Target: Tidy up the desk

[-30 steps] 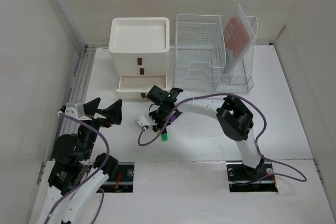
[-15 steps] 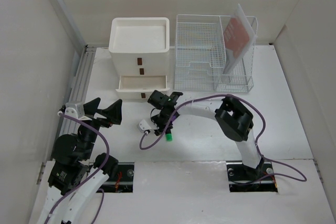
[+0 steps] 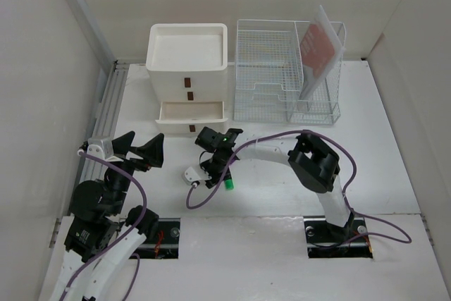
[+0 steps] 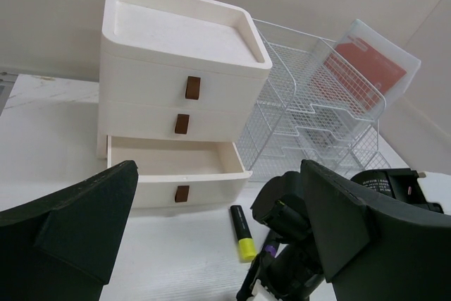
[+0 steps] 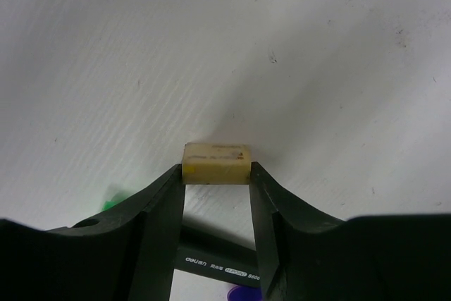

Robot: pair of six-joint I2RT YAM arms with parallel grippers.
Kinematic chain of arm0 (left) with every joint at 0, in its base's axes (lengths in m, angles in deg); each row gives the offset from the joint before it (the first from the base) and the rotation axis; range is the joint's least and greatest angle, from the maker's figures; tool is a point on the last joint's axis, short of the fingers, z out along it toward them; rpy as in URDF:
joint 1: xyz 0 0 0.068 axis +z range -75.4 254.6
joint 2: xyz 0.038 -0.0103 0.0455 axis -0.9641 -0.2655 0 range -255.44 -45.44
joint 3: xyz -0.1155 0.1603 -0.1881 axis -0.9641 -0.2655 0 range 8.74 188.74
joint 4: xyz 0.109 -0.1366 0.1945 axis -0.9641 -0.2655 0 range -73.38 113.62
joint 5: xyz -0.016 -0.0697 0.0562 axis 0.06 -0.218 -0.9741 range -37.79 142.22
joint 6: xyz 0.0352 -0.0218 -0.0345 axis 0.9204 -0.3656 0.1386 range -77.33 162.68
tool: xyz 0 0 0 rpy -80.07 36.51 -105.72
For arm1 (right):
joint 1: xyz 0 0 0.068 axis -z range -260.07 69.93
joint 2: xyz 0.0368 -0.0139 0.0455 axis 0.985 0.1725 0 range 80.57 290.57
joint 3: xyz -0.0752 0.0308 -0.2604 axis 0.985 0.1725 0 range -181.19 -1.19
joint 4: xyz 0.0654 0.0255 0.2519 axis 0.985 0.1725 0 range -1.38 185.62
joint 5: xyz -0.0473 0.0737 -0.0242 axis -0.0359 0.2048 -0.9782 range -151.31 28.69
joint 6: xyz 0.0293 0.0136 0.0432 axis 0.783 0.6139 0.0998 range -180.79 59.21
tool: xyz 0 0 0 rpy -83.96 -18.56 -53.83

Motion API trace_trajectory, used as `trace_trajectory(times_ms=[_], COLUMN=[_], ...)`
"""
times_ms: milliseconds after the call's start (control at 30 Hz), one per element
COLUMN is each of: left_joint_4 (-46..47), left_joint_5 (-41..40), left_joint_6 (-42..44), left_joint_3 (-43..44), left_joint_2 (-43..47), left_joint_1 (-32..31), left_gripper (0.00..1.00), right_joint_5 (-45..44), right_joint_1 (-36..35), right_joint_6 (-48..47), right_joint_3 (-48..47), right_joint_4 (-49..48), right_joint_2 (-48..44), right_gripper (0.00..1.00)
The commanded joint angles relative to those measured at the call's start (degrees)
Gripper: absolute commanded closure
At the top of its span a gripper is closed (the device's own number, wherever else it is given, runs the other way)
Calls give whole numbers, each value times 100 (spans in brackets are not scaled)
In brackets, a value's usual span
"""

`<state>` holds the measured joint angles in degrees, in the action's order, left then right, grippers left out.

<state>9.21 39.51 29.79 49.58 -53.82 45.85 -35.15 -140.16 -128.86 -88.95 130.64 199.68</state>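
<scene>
Right claw clamps a cream eraser; left claw stands wide, empty. Drawer (open, beyond the right claw) likely receives it; marker beneath lies unsorted on the desk.

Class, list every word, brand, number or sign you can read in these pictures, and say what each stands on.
"deli": on the dark grey pen barrel, seen low in the right wrist view; the smaller print beside it is too small to read.
Faint marks on the small cream rectangular eraser: blurred.
Pale line on the flat red card: unreadable.
White lettering on the right arm's black housing: too small.
</scene>
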Motion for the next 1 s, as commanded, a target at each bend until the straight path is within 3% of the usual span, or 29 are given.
trace_trajectory(times_ms=[0,167,467,700,867,967], left_joint_4=[193,193,193,193,193,193], left_joint_5=[-3,-3,-3,-3,-3,-56], left_joint_6=[67,67,67,67,67,67], left_joint_3=[3,3,3,3,3,3], left_joint_2=[74,74,74,74,74,126], left_joint_1=[28,28,28,28,28,28], left_gripper=[0,0,0,0,0,0], right_joint_5=[197,250,250,355,356,189], right_joint_1=[-108,-108,-108,-108,-108,-108], right_joint_6=[109,224,277,400,602,864], right_joint_3=[-12,-12,-65,-65,-65,48], right_joint_4=[-106,-54,-54,-220,-334,-710], right_joint_2=[-186,-134,-81,-28,33,33], right_gripper=[53,46,45,54,74,79])
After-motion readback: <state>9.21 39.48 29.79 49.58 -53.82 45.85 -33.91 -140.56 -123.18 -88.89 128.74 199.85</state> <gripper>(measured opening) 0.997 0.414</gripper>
